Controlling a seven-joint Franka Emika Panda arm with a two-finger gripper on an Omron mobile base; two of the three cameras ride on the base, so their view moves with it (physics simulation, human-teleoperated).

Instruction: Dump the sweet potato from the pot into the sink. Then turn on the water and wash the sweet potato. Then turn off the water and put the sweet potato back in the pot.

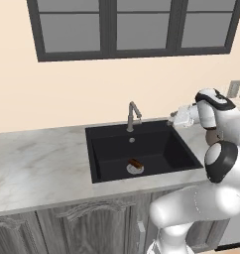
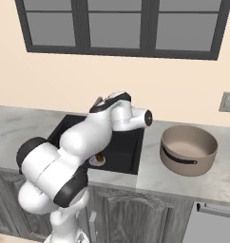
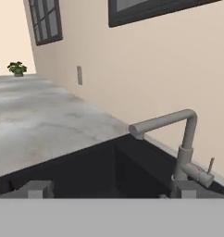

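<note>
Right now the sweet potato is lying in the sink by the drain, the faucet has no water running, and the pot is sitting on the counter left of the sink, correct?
Not quite. The pot stands on the counter to the right of the sink, as the right base view shows. The rest holds: the sweet potato lies by the drain in the left base view, and no stream comes from the faucet.

I see pot (image 2: 188,149) upright on marble tabletop (image 2: 221,182), right of sink (image 2: 121,153). My arm crosses sink; sweet potato (image 2: 100,156) peeks out by drain (image 2: 97,161).
</note>
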